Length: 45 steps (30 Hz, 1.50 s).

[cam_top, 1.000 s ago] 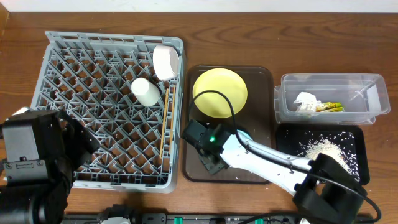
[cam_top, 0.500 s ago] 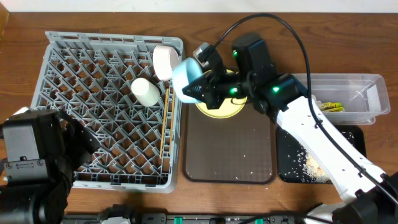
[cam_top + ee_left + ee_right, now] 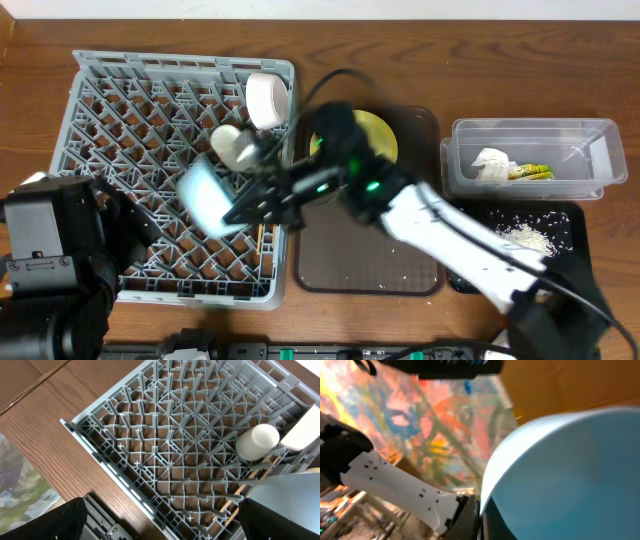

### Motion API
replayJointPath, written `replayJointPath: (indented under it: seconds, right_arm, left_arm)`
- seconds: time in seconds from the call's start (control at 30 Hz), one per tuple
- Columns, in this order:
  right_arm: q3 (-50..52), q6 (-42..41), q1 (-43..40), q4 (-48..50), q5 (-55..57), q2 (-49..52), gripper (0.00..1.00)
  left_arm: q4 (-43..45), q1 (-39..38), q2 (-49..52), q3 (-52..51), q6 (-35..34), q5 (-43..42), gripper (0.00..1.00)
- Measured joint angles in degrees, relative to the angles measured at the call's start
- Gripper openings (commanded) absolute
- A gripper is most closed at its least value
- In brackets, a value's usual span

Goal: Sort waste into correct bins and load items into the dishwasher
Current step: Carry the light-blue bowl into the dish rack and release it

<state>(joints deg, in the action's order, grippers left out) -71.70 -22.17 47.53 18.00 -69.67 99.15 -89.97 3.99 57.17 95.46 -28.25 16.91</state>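
My right gripper point(image 3: 243, 207) is shut on the rim of the small light blue bowl point(image 3: 205, 196), held blurred over the front middle of the grey dish rack point(image 3: 130, 120). The bowl fills the lower right of the right wrist view point(image 3: 570, 475). In the rack stand the white cup point(image 3: 232, 146) and the cream bowl point(image 3: 267, 100); both show in the left wrist view, cup point(image 3: 256, 442) and bowl point(image 3: 301, 435). The yellow plate point(image 3: 380, 135) is partly hidden by my right arm. My left gripper point(image 3: 160, 532) is open and empty over the rack's front left corner.
The clear tub point(image 3: 560, 135) holds the napkin point(image 3: 492, 164) and the wrapper point(image 3: 532, 172). The black tray point(image 3: 470, 215) holds rice crumbs point(image 3: 525, 237). The brown serving tray point(image 3: 365, 265) lies beside the rack. Wooden chopsticks point(image 3: 262, 238) lie in the rack's right side.
My right arm has swung left from above the yellow plate, carrying the blue bowl up over the rack's front middle. The left arm has not moved.
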Motion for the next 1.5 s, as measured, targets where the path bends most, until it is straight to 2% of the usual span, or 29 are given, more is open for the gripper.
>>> replayJointPath:
  seconds: [0.27, 0.43, 0.8, 1.0, 1.2, 1.27, 1.33, 1.5]
  right_arm:
    - [0.3, -19.7, 3.5, 21.2, 3.0, 9.7, 0.01]
    - [0.3, -30.5, 4.2, 28.5, 4.9, 15.1, 0.01]
    - [0.3, -40.5, 5.5, 28.7, 5.6, 20.2, 0.01]
    - [0.3, -41.7, 5.5, 21.6, 5.3, 20.2, 0.01]
    - [0.2, -41.9, 4.1, 20.1, 4.2, 20.0, 0.02]
    - [0.2, -42.1, 2.9, 19.7, 3.5, 20.0, 0.06]
    - [0.2, -42.4, 1.7, 19.3, 3.5, 20.0, 0.16]
    - [0.2, -42.8, -1.1, 19.1, 3.0, 20.0, 0.22]
  left_arm:
    - [-0.1, 0.0, 0.0, 0.0, 0.0, 0.0, 0.98]
    - [0.0, 0.0, 0.0, -0.1, 0.0, 0.0, 0.98]
    - [0.0, 0.0, 0.0, -0.1, 0.0, 0.0, 0.98]
    - [0.0, 0.0, 0.0, -0.1, 0.0, 0.0, 0.98]
    - [0.0, 0.0, 0.0, -0.1, 0.0, 0.0, 0.98]
    - [0.0, 0.0, 0.0, -0.1, 0.0, 0.0, 0.98]
    - [0.0, 0.0, 0.0, -0.1, 0.0, 0.0, 0.98]
    - [0.0, 0.0, 0.0, -0.1, 0.0, 0.0, 0.98]
